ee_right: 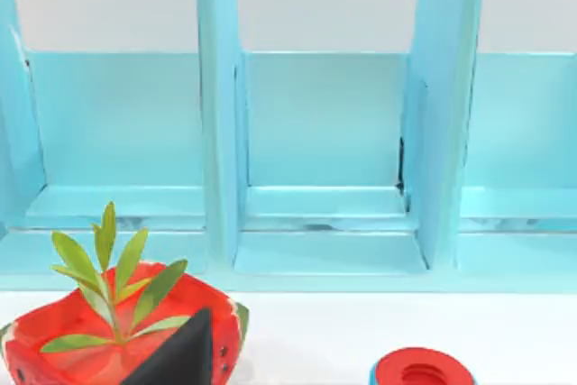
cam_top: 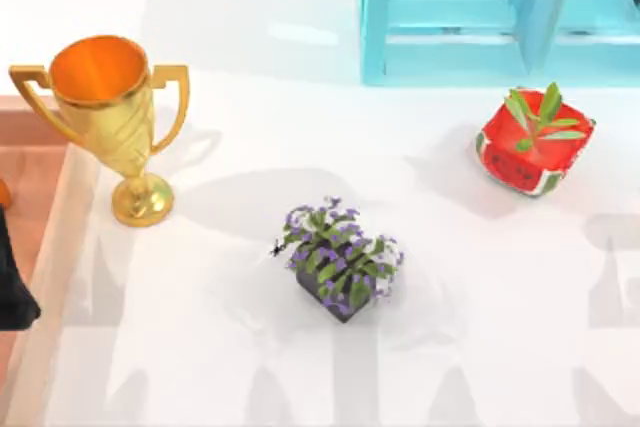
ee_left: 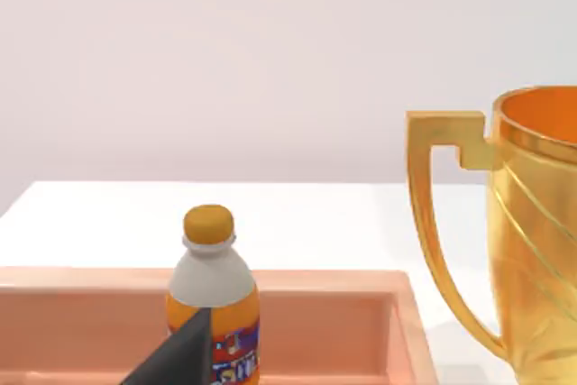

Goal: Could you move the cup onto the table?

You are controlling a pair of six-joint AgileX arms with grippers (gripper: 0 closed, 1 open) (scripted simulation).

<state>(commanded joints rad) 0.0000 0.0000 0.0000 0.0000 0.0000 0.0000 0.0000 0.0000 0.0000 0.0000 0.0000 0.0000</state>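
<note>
The left gripper [ee_left: 177, 360] hangs over the wooden tray [ee_left: 315, 313]; I cannot tell whether its jaws are apart or together. Just beyond them stands an orange bottle [ee_left: 213, 304], with the gold trophy [ee_left: 532, 232] further off. I cannot place the cup, so the move onto the white bench [cam_top: 450, 327] seems hardly begun. The right gripper [ee_right: 180, 353] idles by the watermelon pot [ee_right: 54, 358], jaws equally unclear.

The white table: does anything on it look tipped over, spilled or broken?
Nothing stands out. On the glossy white table, the gold two-handled trophy, the purple-flowered plant in its dark pot and the red watermelon-patterned planter all stand upright, apart from one another, with nothing spilled around them.
</note>
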